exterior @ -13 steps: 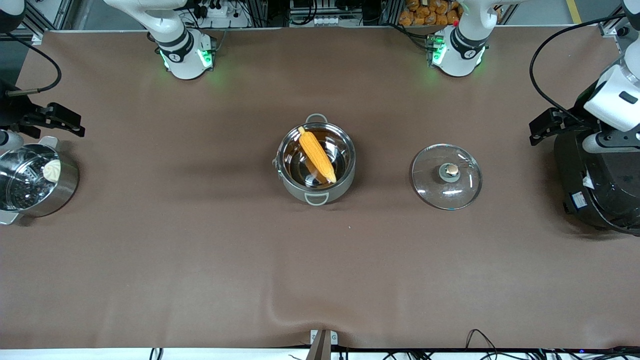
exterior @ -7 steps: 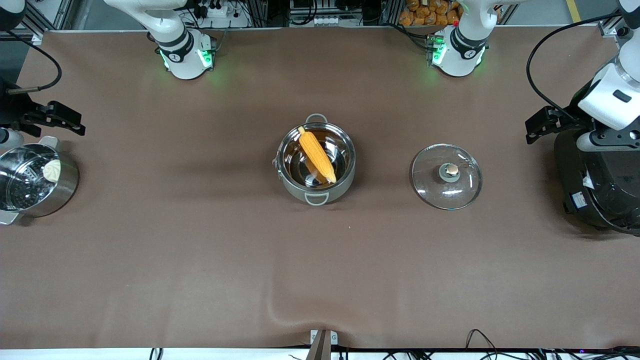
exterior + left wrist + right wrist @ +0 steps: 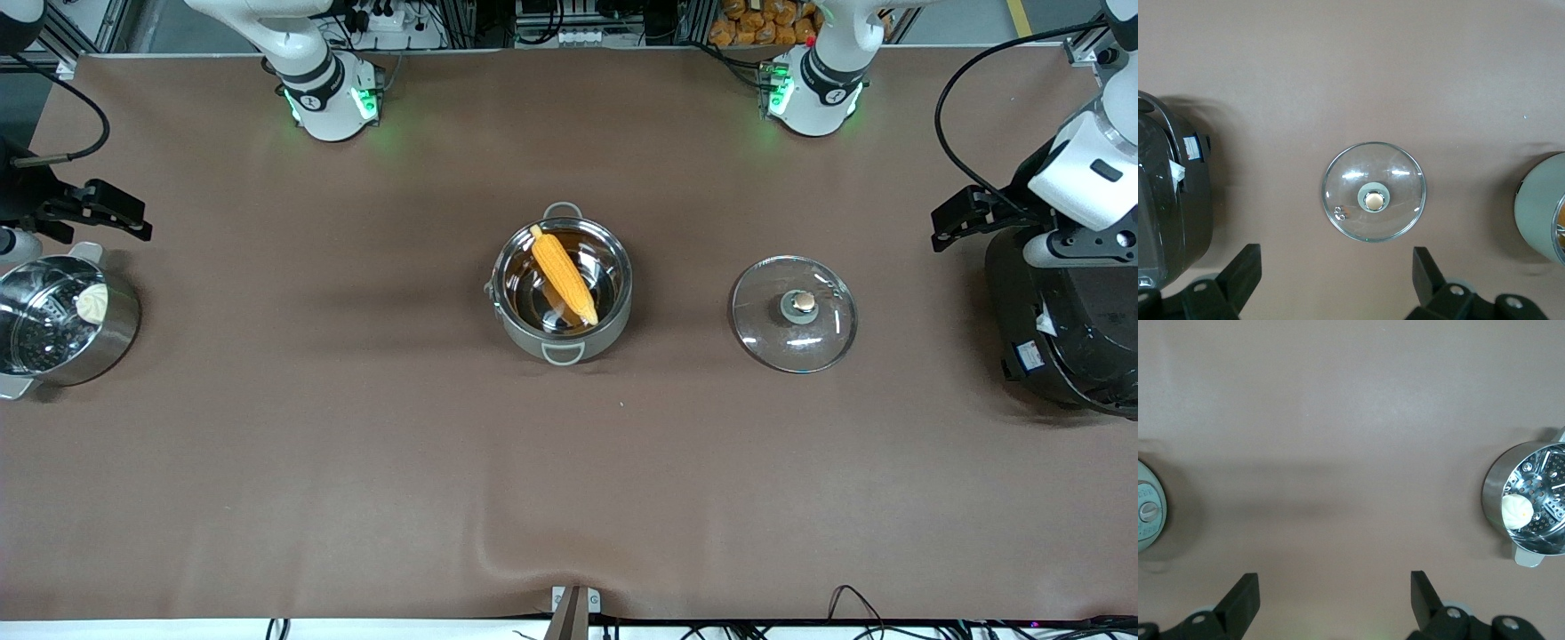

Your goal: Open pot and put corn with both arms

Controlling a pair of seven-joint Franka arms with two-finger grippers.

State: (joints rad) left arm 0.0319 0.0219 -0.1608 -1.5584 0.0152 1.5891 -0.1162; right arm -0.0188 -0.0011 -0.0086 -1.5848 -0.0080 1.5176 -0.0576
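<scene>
Looks like this one's basically wrapped up. The corn (image 3: pixel 564 275) is lying slantwise inside the pot (image 3: pixel 562 341), which sits mid-worktop (image 3: pixel 356 462) with no cover on. The lid (image 3: pixel 794 313) rests flat on the worktop beside the pot, toward the left arm's end. Left hand (image 3: pixel 949 228) hangs wide open and empty near the black cooker (image 3: pixel 1058 338), clear of the lid. Right hand (image 3: pixel 133 222) is open and empty too, by the steamer pot (image 3: pixel 62 324), well apart from the pot. I'd say there's nothing left but parking both arms.
</scene>
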